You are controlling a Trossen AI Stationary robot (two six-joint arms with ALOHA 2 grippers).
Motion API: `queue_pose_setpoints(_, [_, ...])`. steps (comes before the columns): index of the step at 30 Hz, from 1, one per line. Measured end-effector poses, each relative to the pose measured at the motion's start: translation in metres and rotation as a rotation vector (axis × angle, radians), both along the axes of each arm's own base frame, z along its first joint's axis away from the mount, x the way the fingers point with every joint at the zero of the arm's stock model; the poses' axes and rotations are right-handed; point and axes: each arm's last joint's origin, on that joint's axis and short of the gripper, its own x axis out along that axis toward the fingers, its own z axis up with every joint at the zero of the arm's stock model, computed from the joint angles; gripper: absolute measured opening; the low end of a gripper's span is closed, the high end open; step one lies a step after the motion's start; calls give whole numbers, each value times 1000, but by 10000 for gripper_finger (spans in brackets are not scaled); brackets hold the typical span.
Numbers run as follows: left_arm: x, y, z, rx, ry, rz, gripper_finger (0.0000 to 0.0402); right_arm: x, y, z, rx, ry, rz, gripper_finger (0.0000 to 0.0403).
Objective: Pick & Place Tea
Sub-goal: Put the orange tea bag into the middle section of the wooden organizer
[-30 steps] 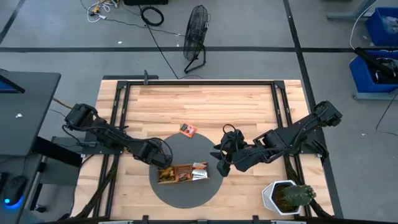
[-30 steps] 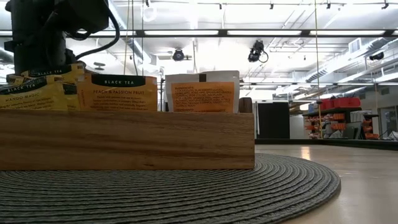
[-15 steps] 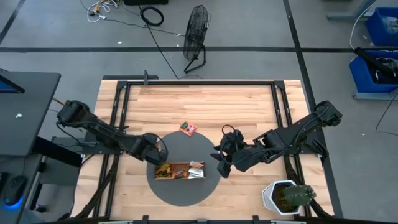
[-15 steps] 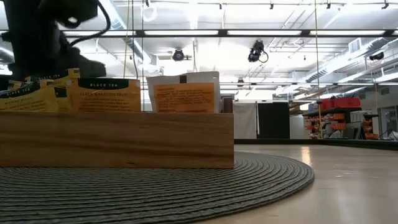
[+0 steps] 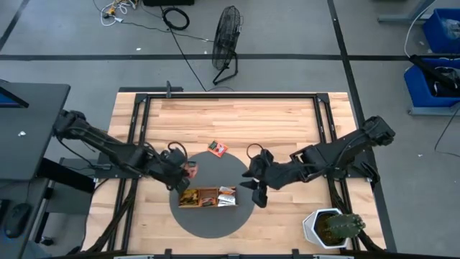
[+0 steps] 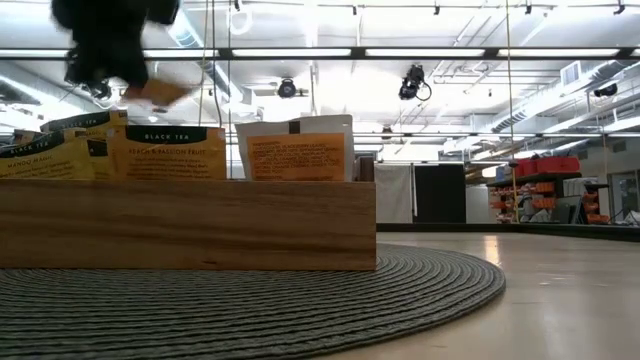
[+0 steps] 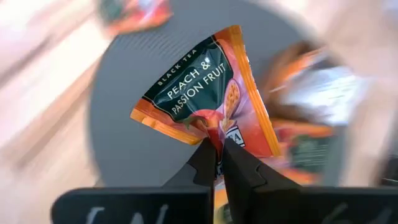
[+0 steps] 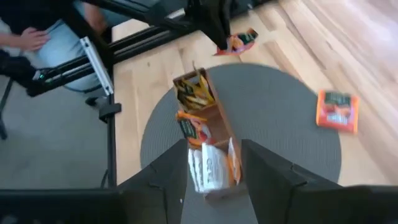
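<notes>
One sachet (image 7: 208,96), previously in tray (image 5: 208,204), now hung lifted, clamped by left gripper (image 5: 188,170) over mat's (image 5: 215,223) left edge; extraction done. Right gripper (image 5: 257,188), fingers apart, waited at right edge.

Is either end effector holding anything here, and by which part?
The left end effector pinches a peach and passion fruit tea sachet by its lower edge, lifted above the mat. The right end effector is open and empty over the mat's right edge.
</notes>
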Motion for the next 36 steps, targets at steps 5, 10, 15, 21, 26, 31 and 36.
queue_pose_setpoints(5, [3,-2,39,25,-286,-193,13,12,-11,9,-52,-97,97,155])
queue_pose_setpoints(10, [2,-2,68,16,-524,-280,16,24,-24,21,-257,-238,194,155])
queue_pose_setpoints(15, [0,-2,79,17,-616,-336,14,33,-40,29,-426,-322,258,155])
queue_pose_setpoints(21, [1,-3,82,26,-642,-417,17,47,-72,39,-211,-477,362,155])
queue_pose_setpoints(26, [5,4,82,50,-640,-471,16,54,-87,36,-306,-497,399,155])
queue_pose_setpoints(31, [10,17,82,52,-647,-542,16,65,-88,20,-446,-452,472,155])
queue_pose_setpoints(36, [13,30,83,-17,-658,-597,17,70,-85,13,-475,-443,500,155])
